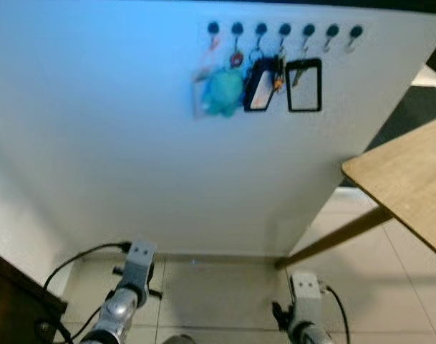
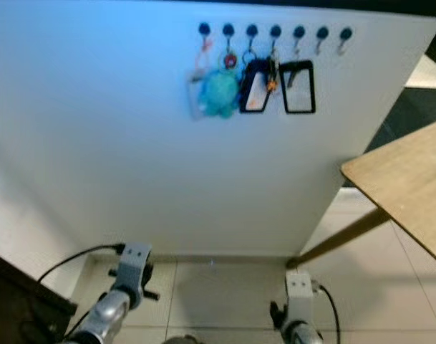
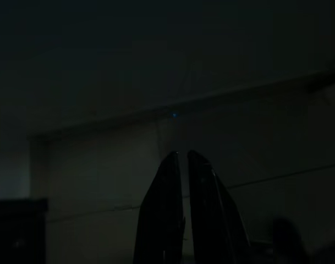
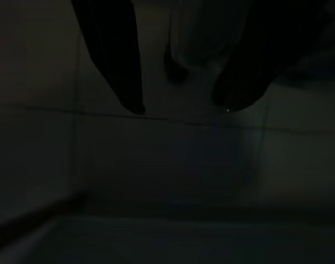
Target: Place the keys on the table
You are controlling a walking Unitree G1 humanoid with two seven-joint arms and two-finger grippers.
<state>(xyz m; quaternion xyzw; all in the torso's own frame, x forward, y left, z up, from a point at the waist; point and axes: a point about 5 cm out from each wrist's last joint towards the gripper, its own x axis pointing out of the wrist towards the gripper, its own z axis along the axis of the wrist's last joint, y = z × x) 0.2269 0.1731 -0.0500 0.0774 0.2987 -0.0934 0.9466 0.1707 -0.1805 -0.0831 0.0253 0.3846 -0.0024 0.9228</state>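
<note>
Keys [image 1: 263,80] on wall hooks; table [image 1: 411,179] corner rt. L gripper [image 3: 182,165] pressed together, R gripper [image 4: 181,107] spread.

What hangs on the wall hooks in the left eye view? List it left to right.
Clear card holder → teal plush keychain → black badge holder with a card → empty black badge holder.

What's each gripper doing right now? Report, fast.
Left gripper: shut, holding nothing, hanging idle above the floor.
Right gripper: open, holding nothing, moving above the floor.
The keys hang on the wall hooks.
</note>
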